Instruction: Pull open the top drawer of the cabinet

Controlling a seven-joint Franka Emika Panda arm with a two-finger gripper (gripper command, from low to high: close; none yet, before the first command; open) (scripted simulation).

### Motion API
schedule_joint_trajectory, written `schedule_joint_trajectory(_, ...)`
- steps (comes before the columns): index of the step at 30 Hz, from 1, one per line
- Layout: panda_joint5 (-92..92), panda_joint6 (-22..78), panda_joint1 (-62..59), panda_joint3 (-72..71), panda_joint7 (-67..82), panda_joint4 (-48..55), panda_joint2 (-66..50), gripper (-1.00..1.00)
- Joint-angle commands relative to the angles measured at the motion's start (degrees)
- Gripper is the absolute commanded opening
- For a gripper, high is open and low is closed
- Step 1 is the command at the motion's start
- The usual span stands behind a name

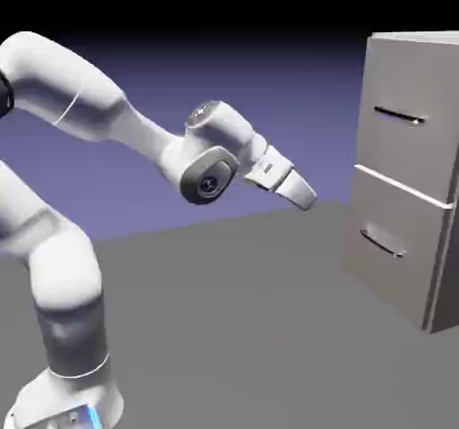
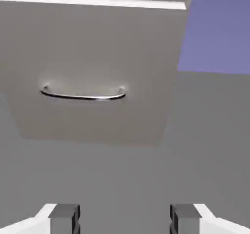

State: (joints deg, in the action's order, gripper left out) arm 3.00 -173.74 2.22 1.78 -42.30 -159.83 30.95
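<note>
Grey table (image 1: 224, 329), violet backdrop: white two-finger gripper (image 1: 307, 199) hovering, fingers apart, empty, well short of tall grey cabinet (image 1: 394, 266); taller upper drawer front w/ thin bar handle (image 1: 408, 154) sitting flush, pull not yet begun.

Camera layout: two views.
Exterior view stands beside the arm, facing the cabinet (image 1: 408, 176); hand view looks along the end effector (image 2: 124, 218) at its lower drawer (image 2: 93, 72).
</note>
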Motion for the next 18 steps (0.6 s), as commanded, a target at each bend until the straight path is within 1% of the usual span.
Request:
schedule_joint_trajectory(1,2.5,0.22,1.28,1.48,0.13,0.97,-1.42,0.0)
schedule_joint_trajectory(18,44.86,3.94,22.92,26.59,2.34,17.51,-25.45,0.0)
